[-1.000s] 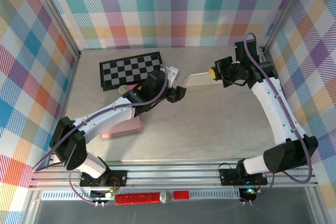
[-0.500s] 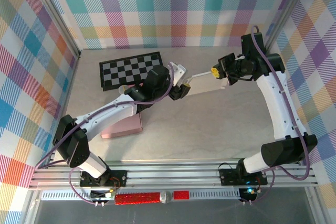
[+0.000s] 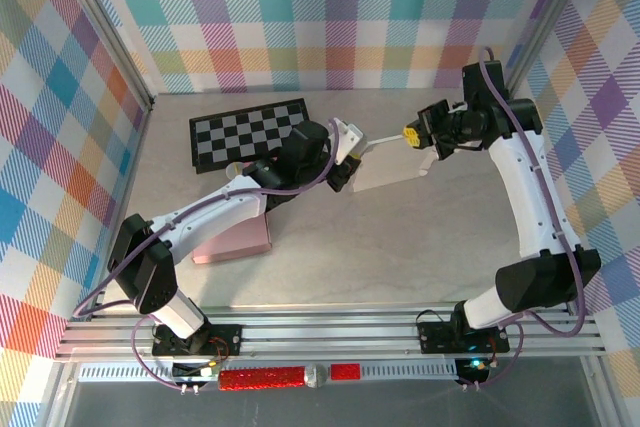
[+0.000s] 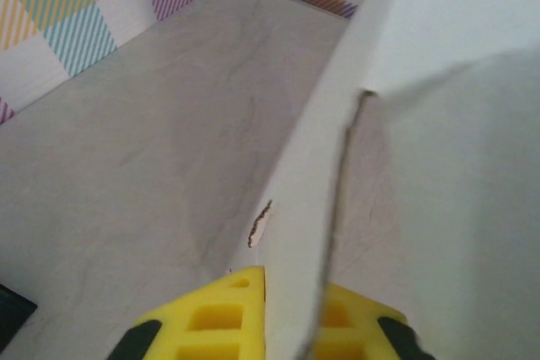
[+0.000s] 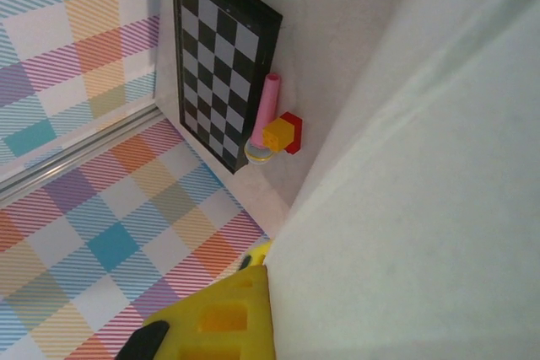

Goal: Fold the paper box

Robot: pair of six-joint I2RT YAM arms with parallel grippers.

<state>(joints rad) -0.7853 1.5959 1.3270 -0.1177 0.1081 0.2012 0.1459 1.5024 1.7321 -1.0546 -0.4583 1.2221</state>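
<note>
Far left, the pink block (image 3: 236,240) lies flat on the desk (image 3: 380,247) under the left forearm, same spot as a second ago. Behind it, the chessboard (image 3: 249,133) hasn't shifted; my right wrist camera catches a small pink, yellow and red toy (image 5: 272,128) at its near edge. The left tool (image 3: 346,161) was spread a second ago and sitting just off the sheet's left end. It has since moved right, toward the sheet, and its yellow pads (image 4: 211,318) are now pressed together on the left edge of the paper box (image 3: 390,169), with the cardboard running between them in the wrist view. The paper box, a flat unfolded sheet, sits mid-desk between the two arms. It shows a broader, more tilted face than before, when I saw it as a narrow strip. The right tool (image 3: 413,136) pinches the sheet's right end, jaws nearly together; that tool has barely moved.
</note>
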